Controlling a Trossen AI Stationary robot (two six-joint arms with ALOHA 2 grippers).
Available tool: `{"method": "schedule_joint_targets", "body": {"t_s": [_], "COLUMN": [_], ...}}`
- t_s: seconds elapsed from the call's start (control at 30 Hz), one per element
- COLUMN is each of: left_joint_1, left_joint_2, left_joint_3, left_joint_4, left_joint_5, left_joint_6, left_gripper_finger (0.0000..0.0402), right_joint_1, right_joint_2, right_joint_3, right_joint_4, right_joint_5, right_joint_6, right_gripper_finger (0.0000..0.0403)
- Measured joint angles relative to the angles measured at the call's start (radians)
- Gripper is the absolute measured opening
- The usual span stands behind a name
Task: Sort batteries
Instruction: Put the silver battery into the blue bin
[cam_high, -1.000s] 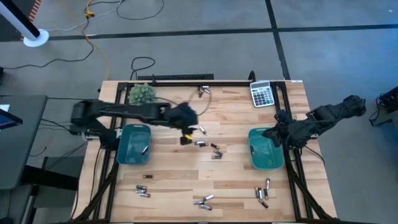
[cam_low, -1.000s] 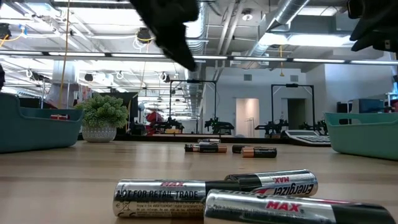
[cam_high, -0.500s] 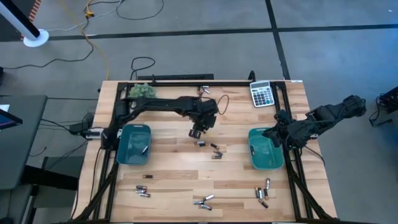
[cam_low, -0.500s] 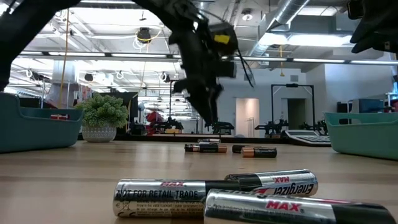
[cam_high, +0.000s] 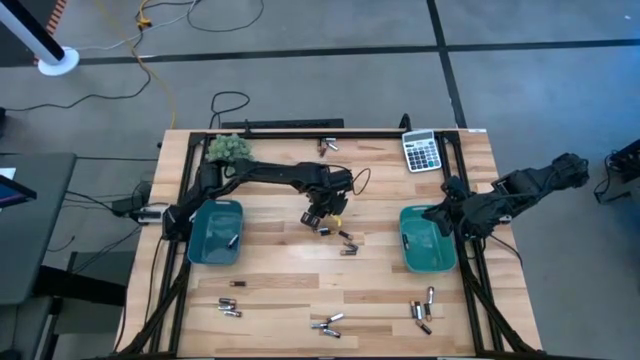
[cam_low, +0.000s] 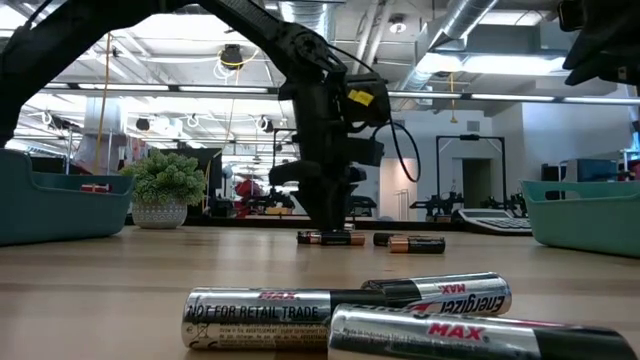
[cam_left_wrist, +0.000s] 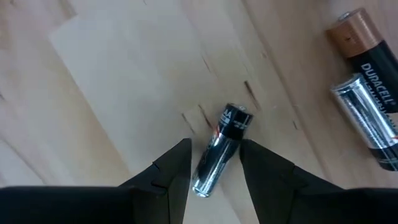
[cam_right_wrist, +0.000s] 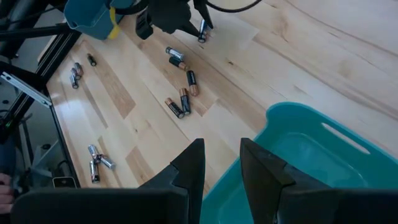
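Observation:
Small cylindrical batteries lie on their sides in loose groups on the wooden table. My left gripper (cam_high: 322, 214) hangs low over the table's middle, open and pointing down. Its two fingers (cam_left_wrist: 177, 168) stand on either side of one silvery battery with a dark end (cam_left_wrist: 219, 149), which lies flat on the wood; small gaps show on both sides. Two more batteries (cam_left_wrist: 367, 87) lie close by. My right gripper (cam_right_wrist: 221, 165) waits open and empty, held high at the right teal bin's (cam_high: 428, 240) far left corner.
The left teal bin (cam_high: 215, 232) holds a battery. Battery groups lie near the front edge (cam_high: 230, 306), (cam_high: 328, 323), (cam_high: 424, 308) and one at the back (cam_high: 328, 146). A grey calculator (cam_high: 422, 150) sits at the back right, a small plant (cam_high: 228, 148) at the back left.
My left gripper has come down over the table's middle until its fingertips are just above the wood, rolling its wrist on the way. It now straddles the silvery battery. The batteries have stayed where they were.

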Motion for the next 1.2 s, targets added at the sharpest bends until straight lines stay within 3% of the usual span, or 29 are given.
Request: {"method": "schedule_joint_targets", "body": {"t_s": [0.1,0.27,0.43,0.63,1.0,1.2], "left_joint_1": [0.000,-0.001,-0.001,-0.001,-0.040,-0.112], "left_joint_2": [0.001,-0.008,-0.027,-0.109,-0.455,-0.722], "left_joint_3": [-0.001,-0.003,0.006,0.110,0.140,-0.003], "left_joint_4": [-0.001,-0.012,-0.052,-0.160,-0.251,-0.361], "left_joint_5": [0.000,-0.001,-0.002,-0.031,-0.048,-0.232], "left_joint_6": [-0.026,-0.046,-0.099,-0.219,-0.576,-0.798], "left_gripper_finger": [0.0115,0.0038,0.0036,0.0036,0.0036,0.0036], "right_joint_1": [0.000,0.000,0.000,0.000,0.000,0.000], "right_joint_2": [0.000,0.000,0.000,0.000,0.000,0.001], "right_joint_3": [0.000,0.000,0.000,0.000,0.000,0.000], "right_joint_4": [0.000,0.000,0.000,0.000,0.018,0.056], "right_joint_5": [0.014,0.019,0.018,0.019,0.018,0.018], "right_joint_6": [0.000,0.000,0.000,0.000,0.001,0.002], "right_gripper_finger": [0.0118,0.0118,0.0118,0.0118,0.0118,0.0118]}}
